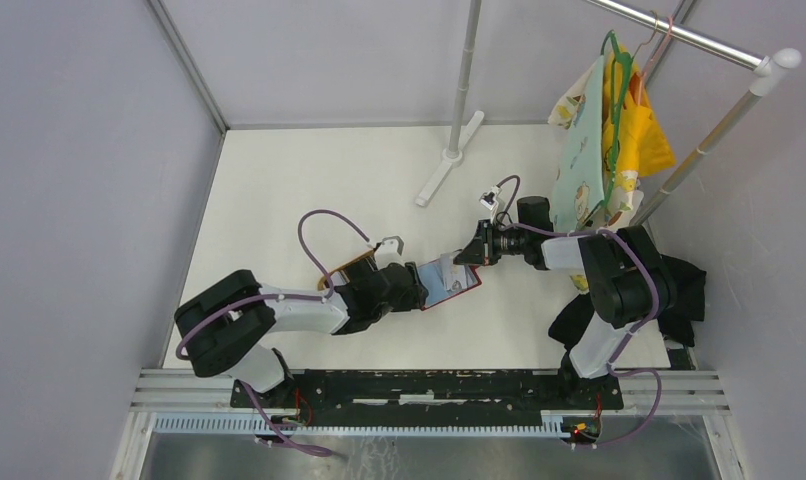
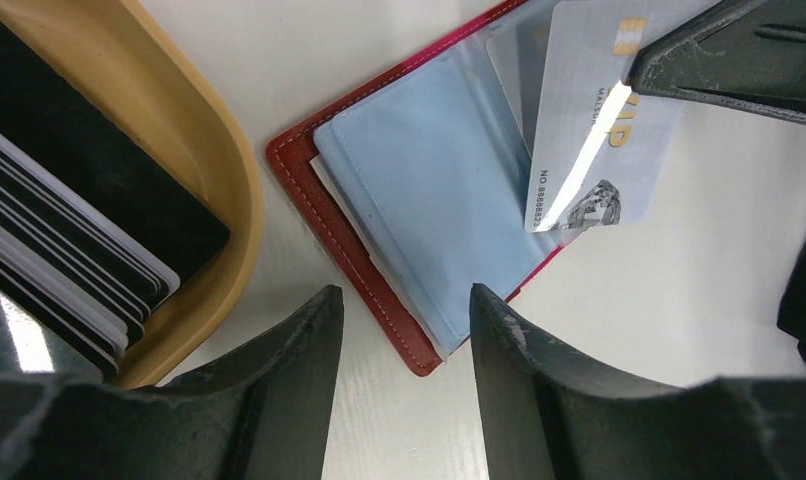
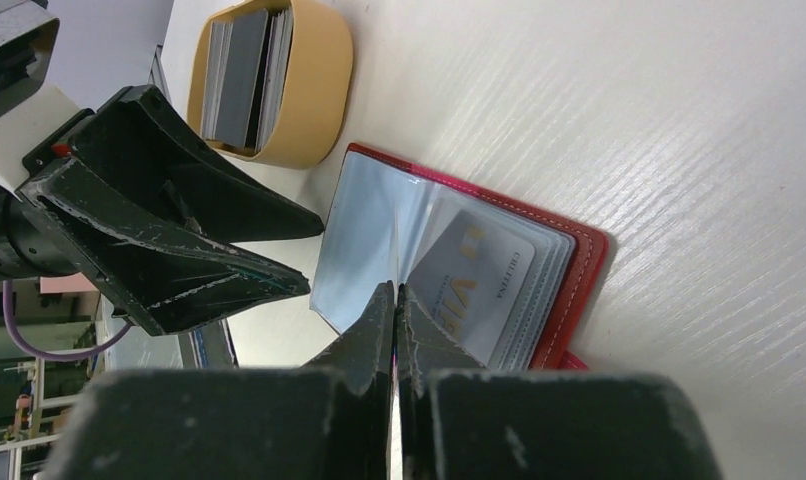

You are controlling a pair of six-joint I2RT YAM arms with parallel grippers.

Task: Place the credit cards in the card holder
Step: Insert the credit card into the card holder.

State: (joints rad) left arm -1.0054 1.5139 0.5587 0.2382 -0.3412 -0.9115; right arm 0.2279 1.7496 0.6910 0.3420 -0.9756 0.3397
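White table (image 1: pixel 279 190), both arms reaching to its middle. Tan oval tray (image 2: pixel 214 170) holds a row of credit cards (image 2: pixel 79 230) packed face to face (black and pale mixed). Red card holder (image 2: pixel 419 200) lies open on the table just beside the tray, grey-blue pocket panels up. Left gripper (image 2: pixel 404 325) is at the holder's near corner with its fingers (image 2: pixel 279 390) apart. The corner sits in the gap between them and nothing is pinched. Right gripper (image 3: pixel 394 300) comes in from the opposite side, tips pressed together on the edge of one pale card (image 2: pixel 589 150) (VIP print, gold mark). That card is tilted, partly in among the holder's pocket panels. Its other end sticks out past the holder's edge over bare table.
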